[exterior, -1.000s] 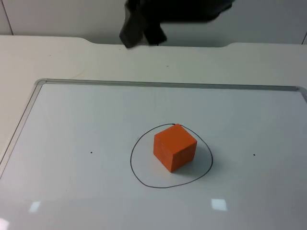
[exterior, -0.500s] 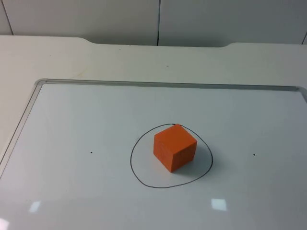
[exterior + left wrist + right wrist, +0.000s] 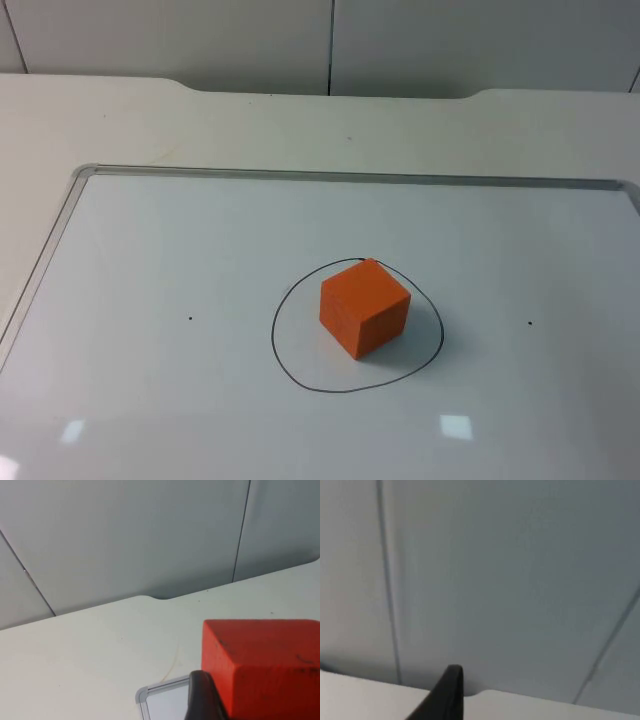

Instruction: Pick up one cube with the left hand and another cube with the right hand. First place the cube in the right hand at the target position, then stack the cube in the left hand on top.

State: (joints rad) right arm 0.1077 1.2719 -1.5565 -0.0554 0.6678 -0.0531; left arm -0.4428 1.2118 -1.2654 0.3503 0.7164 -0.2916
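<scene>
Up close, red cube (image 3: 265, 667) against left tool (image 3: 202, 700).

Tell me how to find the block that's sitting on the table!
Look at the whiteboard lying flat on the white table. Near its middle is a hand-drawn black circle, and the orange cube sits inside it. The other, redder cube is held up in the left tool.

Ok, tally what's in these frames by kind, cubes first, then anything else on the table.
Cubes: 2, one orange cube inside the drawn circle, one red-orange cube held in the left pincer.
Whiteboards: 1, the whiteboard lying on the table.
Drawn circles: 1.
Small dots on the board: 2.
Total: 6.
</scene>
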